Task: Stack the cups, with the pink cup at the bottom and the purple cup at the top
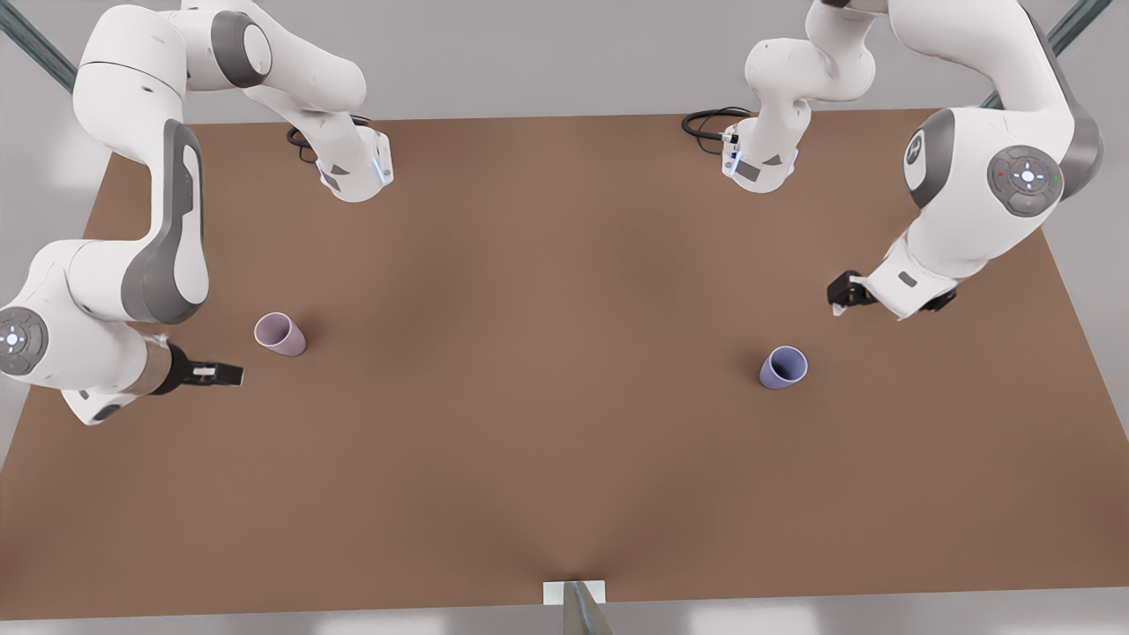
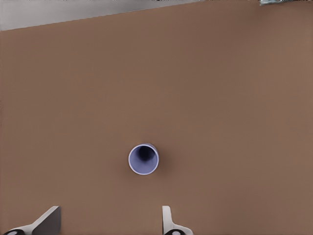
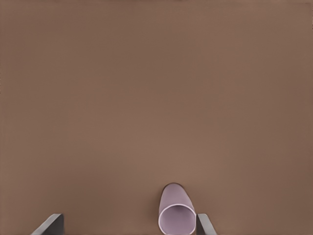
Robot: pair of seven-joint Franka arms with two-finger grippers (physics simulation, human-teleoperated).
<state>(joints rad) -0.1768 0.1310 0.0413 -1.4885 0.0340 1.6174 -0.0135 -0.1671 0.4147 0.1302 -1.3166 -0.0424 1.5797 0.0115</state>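
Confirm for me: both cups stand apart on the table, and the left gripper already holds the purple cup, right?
Not quite. The left gripper holds nothing: in the left wrist view its jaws are open, with the purple cup standing free ahead of them. The cups do stand apart on the table, the pink cup far off.

Pink cup (image 3: 176,213): rim cut off by the frame edge, close beside one right gripper fingertip (image 3: 206,226); fingertips likewise cropped.

The purple cup (image 2: 143,159) stands upright on the brown tabletop (image 2: 220,98), well away from its far edge. The left gripper (image 2: 110,223) hangs above, fingers (image 2: 46,221) spread wide, apart from the cup.
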